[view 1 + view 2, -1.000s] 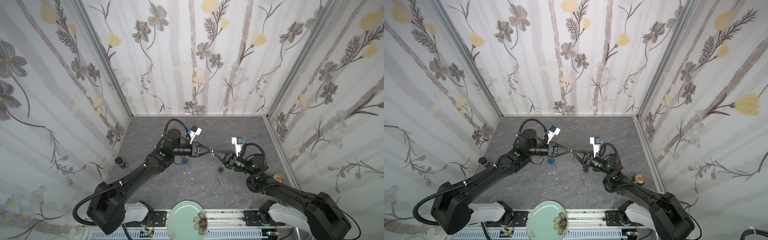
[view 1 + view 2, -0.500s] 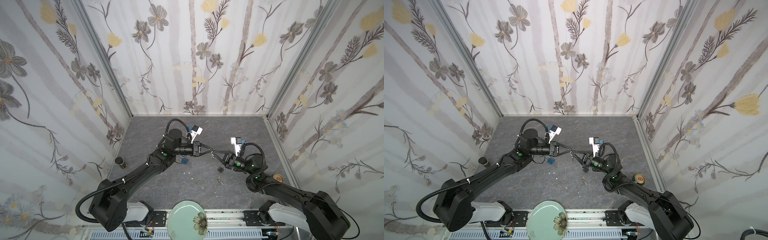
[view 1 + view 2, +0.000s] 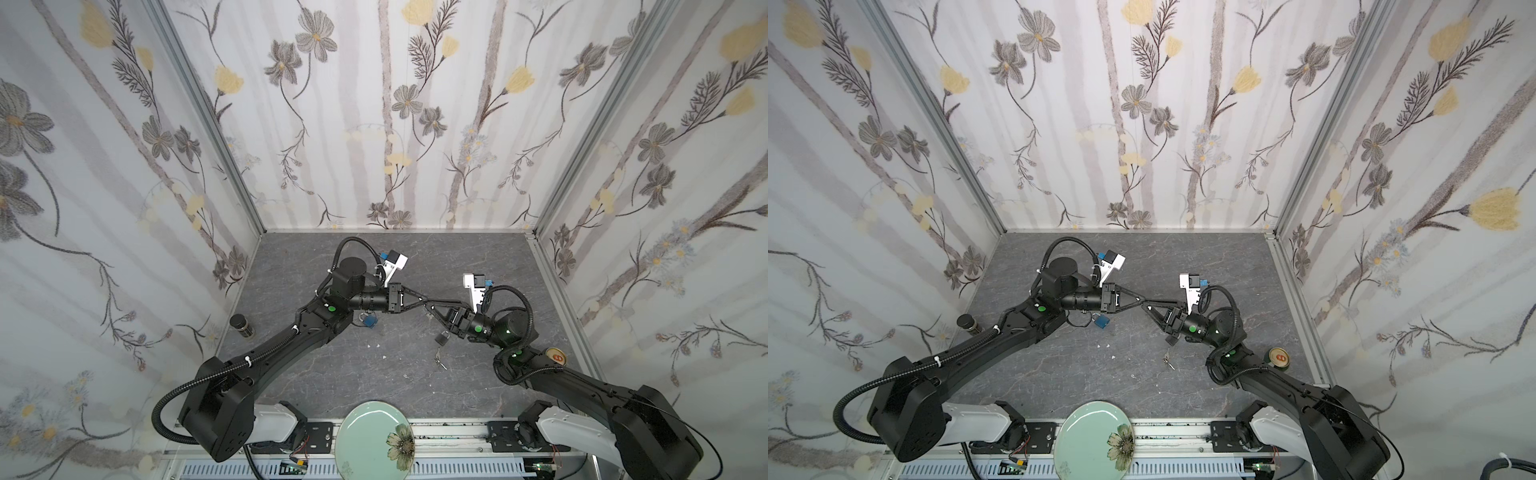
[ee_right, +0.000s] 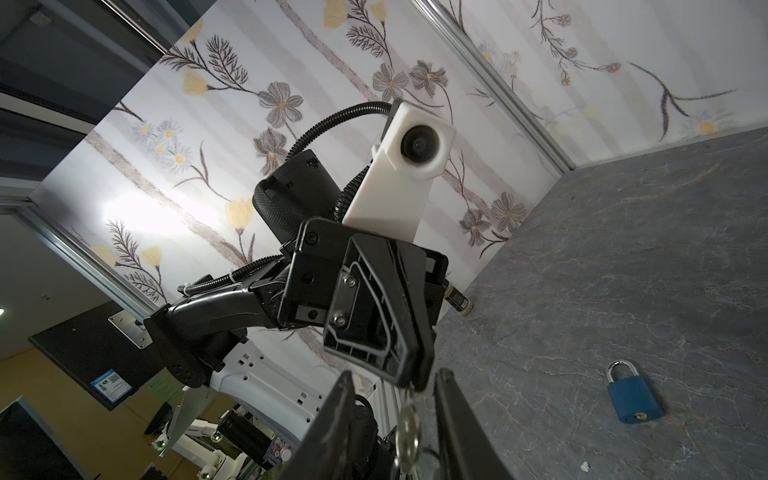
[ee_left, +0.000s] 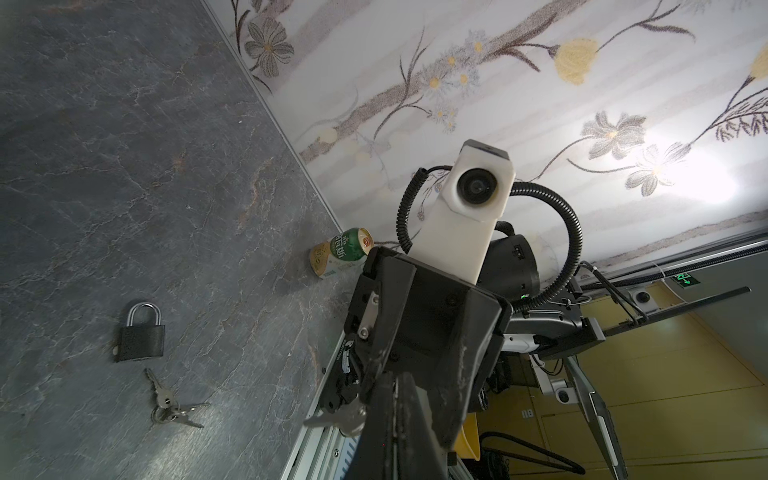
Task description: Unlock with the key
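as the key [image 5: 336, 417] hangs in the air between the two arms, above the middle of the surface [image 3: 374, 374], the step in hand looks like a handover. the left tool [image 4: 409, 380] is clamped on the key. the right tool [image 4: 395, 373] has its jaws apart on both sides of it, not pinching. to do this well, i think the right arm should draw straight back, so that it does not knock the key askew. the blue padlock [image 4: 633, 399] lies near the left arm. the black padlock [image 5: 141, 332], with spare keys [image 5: 170, 405] beside it, lies nearer the right. which lock this key fits i cannot tell.
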`<state>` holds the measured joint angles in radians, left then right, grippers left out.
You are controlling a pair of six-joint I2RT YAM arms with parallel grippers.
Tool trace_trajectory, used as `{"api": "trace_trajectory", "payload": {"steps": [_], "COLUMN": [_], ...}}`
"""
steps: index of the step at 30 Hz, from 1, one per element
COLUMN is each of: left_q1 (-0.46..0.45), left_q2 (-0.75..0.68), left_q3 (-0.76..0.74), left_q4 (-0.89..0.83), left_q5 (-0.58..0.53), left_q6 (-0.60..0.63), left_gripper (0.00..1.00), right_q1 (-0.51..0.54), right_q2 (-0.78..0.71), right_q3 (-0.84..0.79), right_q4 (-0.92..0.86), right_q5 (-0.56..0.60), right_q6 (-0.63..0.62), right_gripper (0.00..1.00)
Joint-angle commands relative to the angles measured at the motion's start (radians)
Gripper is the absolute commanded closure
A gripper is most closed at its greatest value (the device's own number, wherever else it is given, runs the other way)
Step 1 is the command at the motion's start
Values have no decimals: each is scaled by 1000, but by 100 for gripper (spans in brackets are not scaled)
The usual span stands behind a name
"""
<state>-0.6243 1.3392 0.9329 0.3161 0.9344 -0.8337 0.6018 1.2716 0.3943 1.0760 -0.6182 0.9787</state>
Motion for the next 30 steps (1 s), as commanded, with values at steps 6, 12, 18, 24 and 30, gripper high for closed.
{"api": "trace_trajectory", "payload": {"steps": [6,12,18,24,30], "left_q1": [0,6,11,14,14], "left_q2": [-11,-20,-23,-31,-37], "left_q3": [9,3,-3,-9,-15], "left_q4": [6,1,0,0,1], "left_q5": [-23,-33,-43,-48,-55], "left_q6": [10,15,16,16,16], "left_gripper": [100,100,100,100,100], "right_q1": [2,1,1,2,5], "right_q2": [26,23,20,26,38], "right_q3": [3,-6,-12,-13,-11], "right_q4": [42,47,53,62,82], "right_q5": [-6,-11,-12,-19,-20], "right_q6": [23,23,23,30,42], "right_gripper": [65,79,83,95,75]}}
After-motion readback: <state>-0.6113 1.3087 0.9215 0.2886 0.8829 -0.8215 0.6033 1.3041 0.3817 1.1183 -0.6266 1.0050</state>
